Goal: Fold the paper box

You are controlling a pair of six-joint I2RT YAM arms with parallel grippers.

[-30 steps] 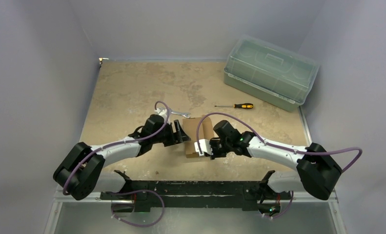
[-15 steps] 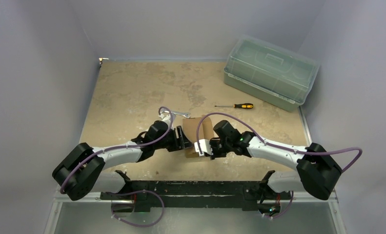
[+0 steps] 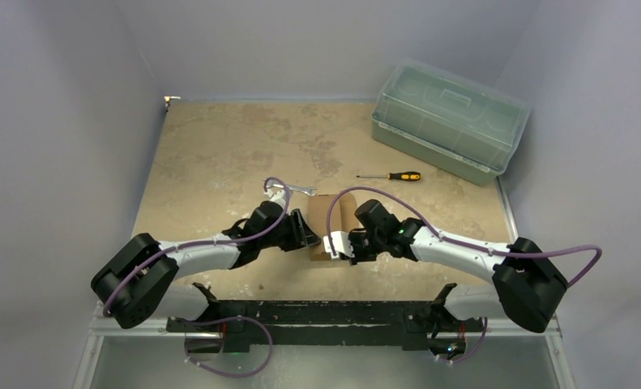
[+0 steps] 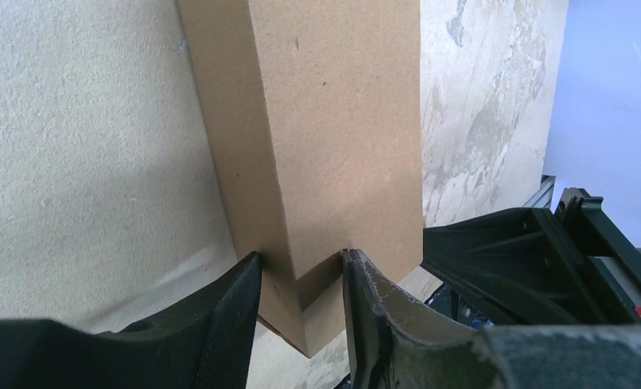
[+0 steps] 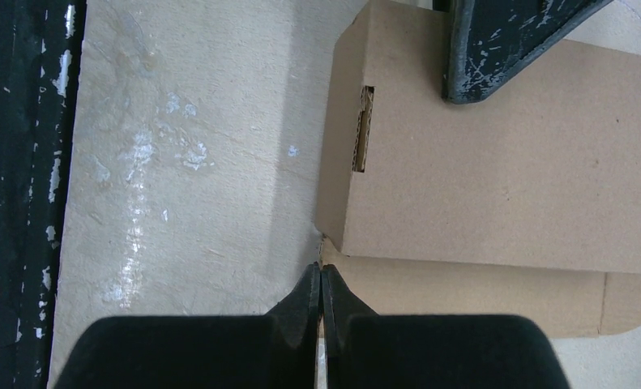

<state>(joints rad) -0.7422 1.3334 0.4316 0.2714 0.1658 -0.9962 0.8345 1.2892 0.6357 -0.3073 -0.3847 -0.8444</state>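
Note:
The paper box [image 3: 333,212] is a brown cardboard piece lying mid-table between both arms. In the left wrist view its raised folded panel [image 4: 333,121] runs away from the camera. My left gripper [image 3: 309,235] [image 4: 301,263] straddles the near corner of that fold, with both fingers against the cardboard. In the right wrist view the box [image 5: 495,178] shows a slot near its left edge and a flat flap beneath. My right gripper [image 3: 335,243] [image 5: 321,271] is shut, its tips touching the corner of that flap with nothing seen between them. One left finger [image 5: 503,49] rests on the box top.
A translucent green-tinted lidded bin [image 3: 450,121] stands at the back right. A yellow-and-black screwdriver [image 3: 394,176] lies right of centre and a small metal wrench [image 3: 296,190] lies just behind the box. A black frame [image 3: 317,312] lines the near table edge.
My left gripper has slid nearer and rightwards onto the box's corner, and its jaws have narrowed onto the fold. The right arm has stayed put and the box has shifted slightly to the right.

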